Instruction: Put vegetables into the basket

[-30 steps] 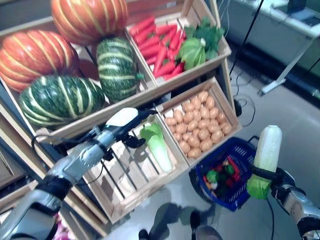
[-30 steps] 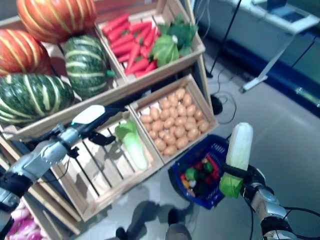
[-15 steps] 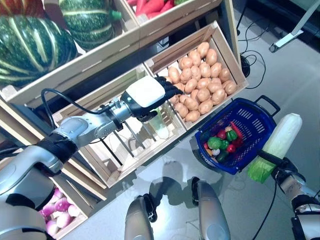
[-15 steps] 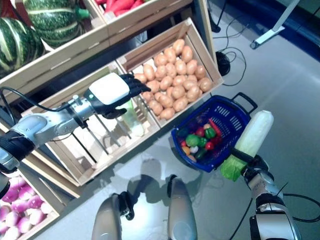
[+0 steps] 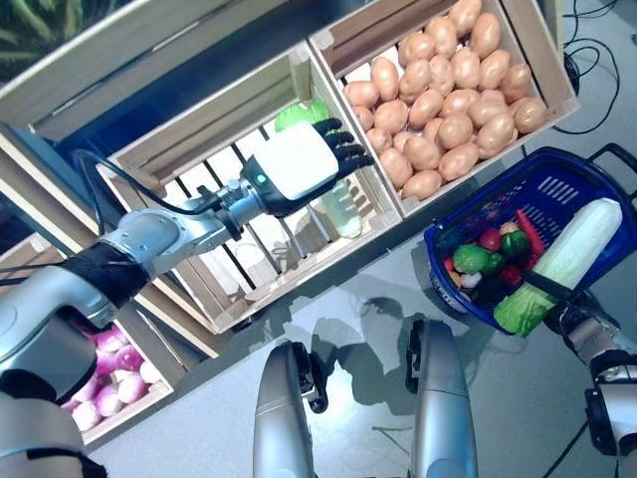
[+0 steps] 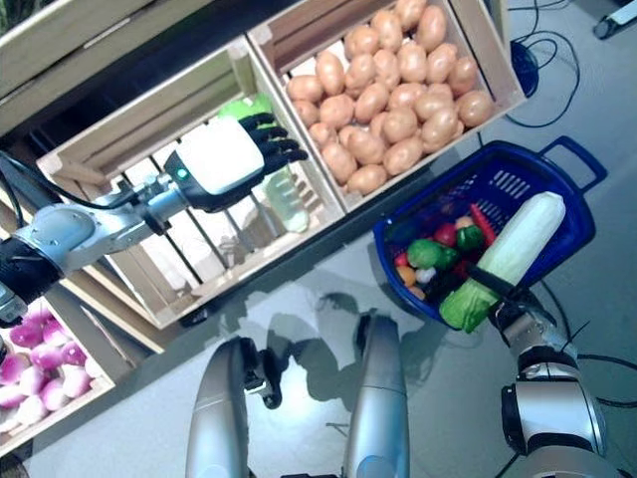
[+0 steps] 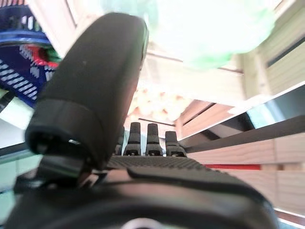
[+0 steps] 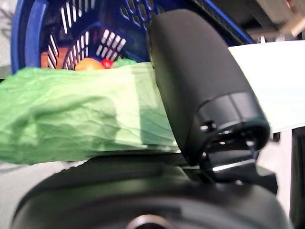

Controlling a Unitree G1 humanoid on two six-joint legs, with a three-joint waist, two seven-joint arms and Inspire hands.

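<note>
My right hand [image 5: 575, 313] is shut on the leafy green end of a long pale cabbage [image 5: 569, 257]. It holds the cabbage slanted above the near rim of the blue basket [image 5: 545, 182], which stands on the floor with red and green vegetables [image 5: 480, 261] inside. In the right wrist view the thumb lies across the green leaves [image 8: 71, 119]. My left hand [image 5: 297, 169], with a white cover on its back, hovers open over a second cabbage [image 5: 344, 205] lying in the slatted wooden crate [image 5: 189, 149]. Its fingers are straight and do not grip that cabbage [image 7: 209, 28].
A wooden crate full of potatoes [image 5: 438, 90] stands beside the slatted crate, just behind the basket. A low box of purple-pink bulbs [image 5: 107, 384] sits at the lower left. Black cables [image 5: 597, 45] lie on the floor beyond the potato crate.
The camera has tilted down. My left hand has come down above the cabbage in the slatted crate. The right hand's cabbage has come in over the basket.
</note>
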